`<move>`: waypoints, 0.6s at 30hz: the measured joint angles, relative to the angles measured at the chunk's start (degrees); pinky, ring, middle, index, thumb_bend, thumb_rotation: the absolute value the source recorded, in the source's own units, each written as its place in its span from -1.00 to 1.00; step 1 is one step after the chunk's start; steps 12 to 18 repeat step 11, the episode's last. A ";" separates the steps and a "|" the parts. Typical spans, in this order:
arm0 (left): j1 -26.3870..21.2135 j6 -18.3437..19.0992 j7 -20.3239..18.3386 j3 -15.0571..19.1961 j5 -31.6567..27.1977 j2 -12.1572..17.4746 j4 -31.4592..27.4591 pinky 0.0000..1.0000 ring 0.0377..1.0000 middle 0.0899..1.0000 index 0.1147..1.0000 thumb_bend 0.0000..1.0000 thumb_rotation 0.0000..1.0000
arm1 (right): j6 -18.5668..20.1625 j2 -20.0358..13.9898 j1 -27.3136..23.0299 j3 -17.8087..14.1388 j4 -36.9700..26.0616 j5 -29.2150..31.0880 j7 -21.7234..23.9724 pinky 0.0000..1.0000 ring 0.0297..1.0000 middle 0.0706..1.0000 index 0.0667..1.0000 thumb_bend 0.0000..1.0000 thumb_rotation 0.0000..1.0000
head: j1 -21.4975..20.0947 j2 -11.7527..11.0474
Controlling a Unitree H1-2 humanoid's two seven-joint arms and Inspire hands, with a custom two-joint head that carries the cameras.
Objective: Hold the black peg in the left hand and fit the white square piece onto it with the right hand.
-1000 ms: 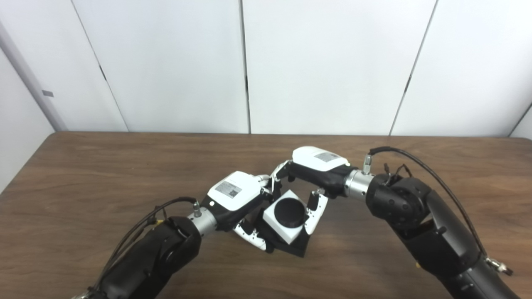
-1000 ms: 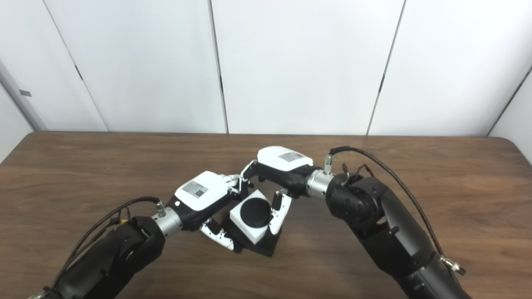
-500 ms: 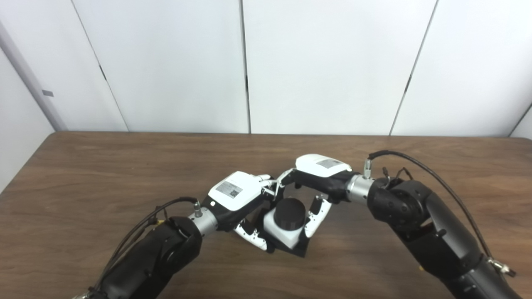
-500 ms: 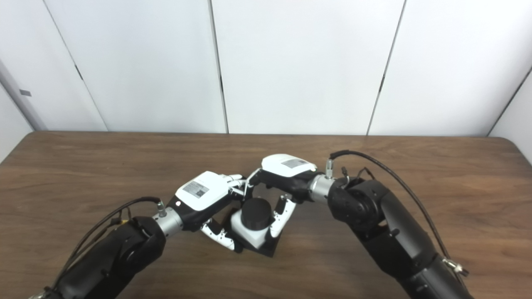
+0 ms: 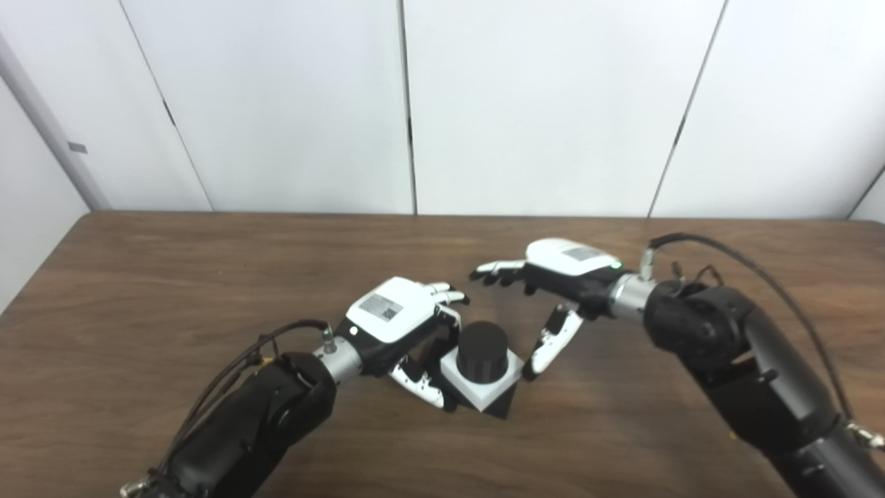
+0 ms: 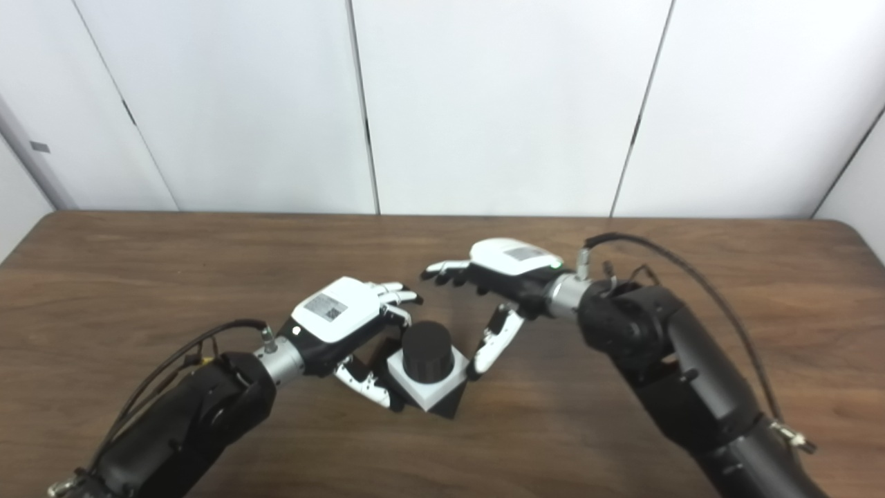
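Peg point(image 5: 482, 341) and white square piece point(image 5: 480, 384) sit together just below the middle of the frame, the black cylinder standing up through the white block, which rests on the peg's dark base on the table point(image 5: 138, 277). By the look of it the fit is made, so the step in hand is the release. The right hand point(image 5: 553, 277), right of centre, has its fingers spread and holds nothing; its thumb hangs close beside the block, apparently clear of it. The left hand point(image 5: 397, 321) lies against the left side of the base, fingers only loosely curled; whether it truly grips is hard to tell. To finish well, the right hand should lift straight away without brushing the block, while the left steadies the base.
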 measured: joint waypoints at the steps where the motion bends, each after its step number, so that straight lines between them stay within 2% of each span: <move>1: 0.00 0.00 -0.02 0.02 0.00 0.00 0.00 0.67 0.82 0.77 -0.15 0.04 -0.84 | 0.01 -0.24 0.23 -0.50 -0.26 0.27 0.00 0.37 0.65 0.68 0.73 0.89 -0.53 | 0.00 0.00; 6: 0.00 -0.01 -0.10 0.05 0.00 0.00 -0.04 0.67 0.82 0.77 -0.15 0.04 -0.84 | 0.02 -1.26 1.82 -3.27 -1.30 1.44 -0.62 0.35 0.60 0.63 0.60 0.73 -0.68 | -0.26 -0.09; 9: 0.00 0.00 -0.14 0.06 0.00 0.00 -0.04 0.68 0.83 0.78 -0.15 0.04 -0.84 | -0.03 -1.23 3.51 -5.86 -2.15 1.99 -3.69 0.25 0.49 0.54 0.48 0.62 -0.77 | -0.53 -0.26; 11: 0.04 0.01 -0.28 0.12 0.00 0.03 -0.14 0.69 0.83 0.78 -0.15 0.04 -0.84 | 0.00 -0.65 5.45 -8.91 -3.23 2.82 -6.68 0.19 0.43 0.48 0.43 0.53 -0.78 | -0.53 -0.26; 18: 0.04 0.01 -0.28 0.12 0.00 0.03 -0.14 0.69 0.83 0.78 -0.15 0.04 -0.84 | 0.00 -0.65 5.45 -8.91 -3.23 2.82 -6.68 0.19 0.43 0.48 0.43 0.53 -0.78 | -0.53 -0.26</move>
